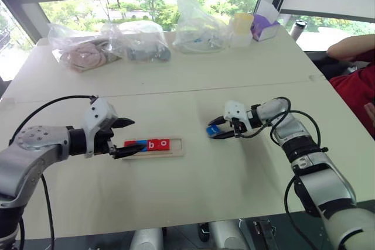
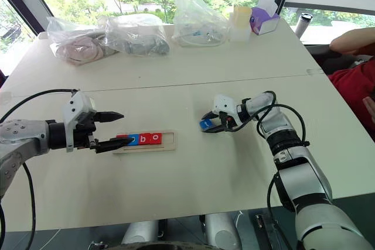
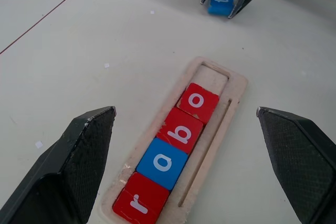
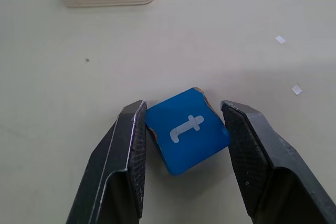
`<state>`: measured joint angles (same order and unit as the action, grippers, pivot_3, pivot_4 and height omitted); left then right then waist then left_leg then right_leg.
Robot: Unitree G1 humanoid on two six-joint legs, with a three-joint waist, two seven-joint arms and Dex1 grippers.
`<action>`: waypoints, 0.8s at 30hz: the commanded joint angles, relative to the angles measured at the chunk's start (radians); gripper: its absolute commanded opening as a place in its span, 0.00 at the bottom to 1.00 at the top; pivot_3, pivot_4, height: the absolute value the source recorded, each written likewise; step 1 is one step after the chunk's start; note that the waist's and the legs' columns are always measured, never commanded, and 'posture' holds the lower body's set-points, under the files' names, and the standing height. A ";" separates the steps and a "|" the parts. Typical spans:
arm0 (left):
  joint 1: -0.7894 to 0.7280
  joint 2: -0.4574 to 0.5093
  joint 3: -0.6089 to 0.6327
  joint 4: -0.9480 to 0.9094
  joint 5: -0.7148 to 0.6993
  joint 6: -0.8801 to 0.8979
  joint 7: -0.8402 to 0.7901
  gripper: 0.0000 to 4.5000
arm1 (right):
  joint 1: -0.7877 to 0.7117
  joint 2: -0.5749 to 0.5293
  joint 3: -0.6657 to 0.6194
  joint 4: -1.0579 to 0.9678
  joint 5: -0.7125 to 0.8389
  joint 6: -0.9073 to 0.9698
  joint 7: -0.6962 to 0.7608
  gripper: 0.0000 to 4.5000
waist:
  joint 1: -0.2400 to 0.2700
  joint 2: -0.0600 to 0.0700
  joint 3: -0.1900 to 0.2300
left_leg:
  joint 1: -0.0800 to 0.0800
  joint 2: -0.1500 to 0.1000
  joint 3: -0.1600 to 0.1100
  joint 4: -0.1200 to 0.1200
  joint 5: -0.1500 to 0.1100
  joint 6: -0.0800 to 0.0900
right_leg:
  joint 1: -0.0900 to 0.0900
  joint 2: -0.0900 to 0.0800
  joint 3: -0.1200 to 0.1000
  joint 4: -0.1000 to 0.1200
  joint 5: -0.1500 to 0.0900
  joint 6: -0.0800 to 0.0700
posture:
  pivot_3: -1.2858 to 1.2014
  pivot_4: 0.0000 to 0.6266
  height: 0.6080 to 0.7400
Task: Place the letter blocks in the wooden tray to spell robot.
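The right pincer (image 4: pixel 181 129) is closing around the blue t block (image 4: pixel 186 136), at 3 o'clock from the tray (image 1: pixel 176 151), for its last slot; the left pincer (image 3: pixel 189 150) is waiting spread.

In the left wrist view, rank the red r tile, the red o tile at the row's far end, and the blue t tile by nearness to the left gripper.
1. red r tile: nearest, at the near end of the wooden tray, between the open jaws of the left gripper.
2. red o tile: last in the row, before the empty slot.
3. blue t tile: farthest, on the table past the tray, between the right gripper's jaws.
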<state>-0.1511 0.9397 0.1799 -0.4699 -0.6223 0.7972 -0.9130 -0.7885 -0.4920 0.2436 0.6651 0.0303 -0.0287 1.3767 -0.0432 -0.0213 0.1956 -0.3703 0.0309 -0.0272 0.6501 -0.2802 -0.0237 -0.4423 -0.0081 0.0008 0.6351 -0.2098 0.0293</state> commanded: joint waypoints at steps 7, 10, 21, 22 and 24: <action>0.025 0.036 0.056 -0.005 -0.005 -0.013 -0.021 1.00 | 0.091 0.046 0.050 -0.618 -0.015 0.613 -0.228 0.37 | 0.002 0.000 0.000 | -0.001 0.000 -0.001 0.000 0.000 0.000 | -0.001 0.000 -0.001 0.001 0.000 0.000 | 0.52 0.24 1.00; 0.042 0.045 0.074 -0.001 -0.001 -0.018 -0.024 1.00 | 0.144 0.130 0.078 -0.840 0.006 0.876 -0.345 0.37 | 0.001 0.000 0.000 | -0.001 0.000 -0.001 0.000 0.000 0.000 | -0.001 0.000 -0.001 0.001 0.000 0.000 | 0.52 0.24 1.00; 0.031 0.027 0.053 -0.004 -0.004 -0.019 -0.005 1.00 | 0.223 0.218 0.157 -0.985 0.010 1.014 -0.579 0.37 | 0.004 0.000 0.000 | -0.002 -0.001 -0.001 0.001 0.001 -0.002 | -0.001 -0.002 -0.001 0.000 -0.004 0.001 | 0.52 0.24 1.00; 0.027 0.027 0.050 -0.001 -0.003 -0.021 -0.006 1.00 | 0.225 0.213 0.161 -0.977 0.008 1.001 -0.588 0.37 | 0.004 0.000 0.000 | -0.002 -0.001 -0.001 0.001 0.001 -0.002 | -0.001 -0.002 -0.001 0.000 -0.004 0.001 | 0.52 0.24 1.00; 0.021 0.026 0.045 0.003 -0.001 -0.023 -0.007 1.00 | 0.225 0.205 0.166 -0.960 0.007 0.981 -0.601 0.37 | 0.002 0.000 0.000 | -0.002 -0.001 -0.001 0.001 0.001 -0.002 | -0.002 -0.001 -0.001 0.000 -0.004 0.001 | 0.52 0.24 1.00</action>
<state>-0.1172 0.9685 0.2165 -0.4621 -0.6222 0.7949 -0.9187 -0.5589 -0.2857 0.4101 -0.2776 0.0248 0.9796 0.7873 -0.0413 -0.0212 0.1953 -0.3723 0.0300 -0.0283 0.6505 -0.2789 -0.0260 -0.4439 -0.0094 -0.0002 0.6352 -0.2137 0.0303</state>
